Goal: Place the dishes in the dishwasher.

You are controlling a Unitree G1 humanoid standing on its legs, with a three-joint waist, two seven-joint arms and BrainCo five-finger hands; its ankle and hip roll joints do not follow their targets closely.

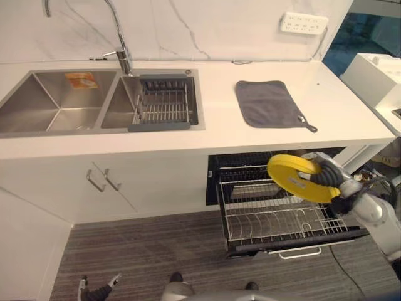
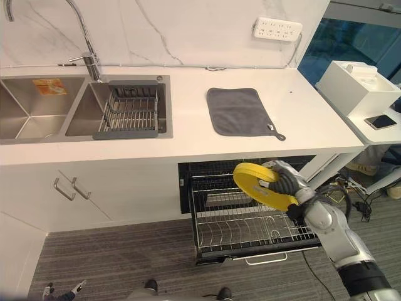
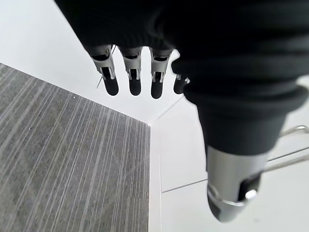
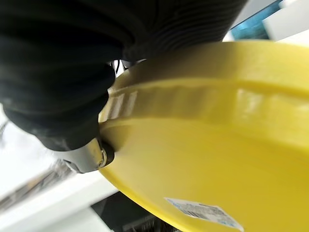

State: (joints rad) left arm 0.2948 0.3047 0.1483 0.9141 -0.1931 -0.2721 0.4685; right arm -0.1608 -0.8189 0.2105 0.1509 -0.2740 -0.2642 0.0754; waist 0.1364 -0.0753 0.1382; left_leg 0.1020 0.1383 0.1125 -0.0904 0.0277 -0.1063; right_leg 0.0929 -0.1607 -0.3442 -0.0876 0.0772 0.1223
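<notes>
Right robot hand [image 2: 285,183]: enters from 4 o'clock in the eye views, forearm angled up toward the desk edge, fingers and thumb curled round the rim of the yellow plate [image 2: 260,186]. Yellow plate: held tilted on edge, underside with a label facing the camera, raised above the right part of the dishwasher rack [image 2: 244,227], apart from its wires; the right wrist view shows the thumb pressed to the rim of the plate [image 4: 217,145]. Dishwasher rack: wire, pulled out of the opening under the desk [image 2: 188,141], at 5 o'clock from the sink. Left robot hand [image 3: 140,72]: seen in its wrist view, fingers straight and relaxed, holding nothing, hanging over the striped floor [image 3: 63,164] beside a white cabinet front. Double sink [image 1: 59,100]: at 10 o'clock, with a drying rack [image 1: 161,103] in its right basin and a faucet [image 1: 119,37] behind. Grey cloth [image 1: 269,103]: flat on the desk at 1 o'clock.
</notes>
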